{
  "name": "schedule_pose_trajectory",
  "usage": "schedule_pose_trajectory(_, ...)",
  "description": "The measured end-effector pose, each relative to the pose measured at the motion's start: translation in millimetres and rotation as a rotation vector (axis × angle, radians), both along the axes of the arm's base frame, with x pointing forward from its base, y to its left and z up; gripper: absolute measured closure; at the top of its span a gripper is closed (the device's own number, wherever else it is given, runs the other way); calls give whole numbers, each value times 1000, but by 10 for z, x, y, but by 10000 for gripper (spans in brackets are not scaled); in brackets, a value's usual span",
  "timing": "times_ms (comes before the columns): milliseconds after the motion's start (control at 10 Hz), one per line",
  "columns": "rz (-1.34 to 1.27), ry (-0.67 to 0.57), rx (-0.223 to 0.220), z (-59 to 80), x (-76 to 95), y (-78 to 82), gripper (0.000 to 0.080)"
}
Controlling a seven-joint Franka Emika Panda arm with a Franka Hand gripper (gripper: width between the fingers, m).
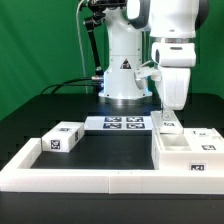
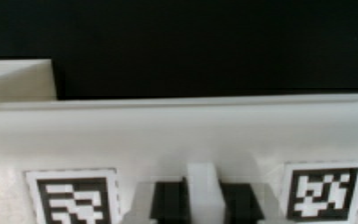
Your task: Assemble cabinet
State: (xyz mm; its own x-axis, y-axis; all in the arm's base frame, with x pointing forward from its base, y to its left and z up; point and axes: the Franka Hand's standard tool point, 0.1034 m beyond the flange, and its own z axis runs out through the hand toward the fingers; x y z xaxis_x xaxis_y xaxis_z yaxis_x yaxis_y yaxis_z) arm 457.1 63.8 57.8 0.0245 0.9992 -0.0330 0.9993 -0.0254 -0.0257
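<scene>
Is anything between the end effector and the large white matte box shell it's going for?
Nothing visible. The end effector sits right at the large white matte box shell, at its side on the exterior view's left; in the wrist view its dark fingers flank a thin white edge. The small white tagged block lies far aside.

There is one black table top (image 1: pixel 100 150) and one white robot arm (image 1: pixel 165 40) with one gripper (image 1: pixel 168 113). One low white L-shaped border wall (image 1: pixel 90 180) runs along the near edge. One flat white marker board (image 1: pixel 125 123) lies by the far edge. One big white matte box shell (image 1: pixel 185 158) sits by the edge on the exterior view's right. Three smaller white tagged pieces show: a left block (image 1: pixel 62 138) near the corner on the exterior view's left, a middle piece (image 1: pixel 169 126) and a right block (image 1: pixel 205 133). The wrist view shows two square black-and-white tags, a first tag (image 2: pixel 73 198) and a second tag (image 2: pixel 327 192).
</scene>
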Motion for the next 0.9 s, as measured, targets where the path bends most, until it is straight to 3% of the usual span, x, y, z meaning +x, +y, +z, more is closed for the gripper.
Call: schedule_pose_trajectory(900,65,-9,19,-22,2,-114,729)
